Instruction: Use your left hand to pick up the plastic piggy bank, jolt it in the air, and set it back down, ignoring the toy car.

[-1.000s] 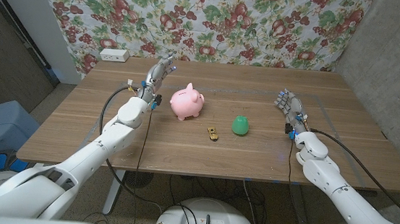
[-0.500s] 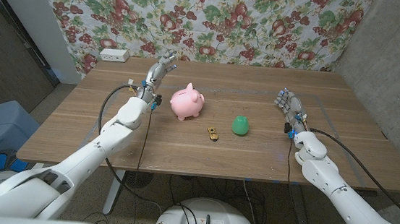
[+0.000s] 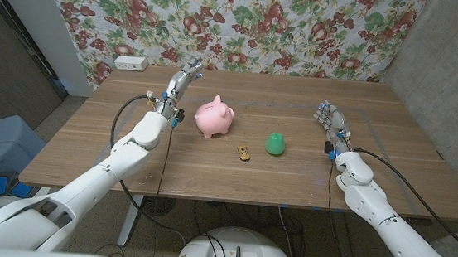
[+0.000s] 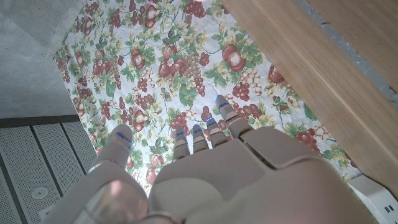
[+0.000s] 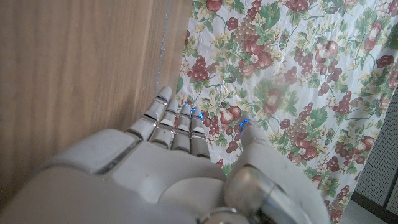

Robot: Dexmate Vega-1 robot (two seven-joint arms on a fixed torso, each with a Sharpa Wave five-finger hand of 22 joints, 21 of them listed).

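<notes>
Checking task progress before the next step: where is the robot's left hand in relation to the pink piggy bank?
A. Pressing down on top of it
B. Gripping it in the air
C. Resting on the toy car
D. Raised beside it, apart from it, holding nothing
D: in the head view the left hand is raised to one side of the piggy bank, fingers apart, with table showing between them.

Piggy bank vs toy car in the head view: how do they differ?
The piggy bank is pink and rounded; the toy car is yellowish with dark details. The piggy bank is far bigger; the toy car is tiny. The piggy bank stands nearer the left hand; the toy car lies nearer the table's front edge, beside a green toy. Both rest on the table, untouched.
</notes>
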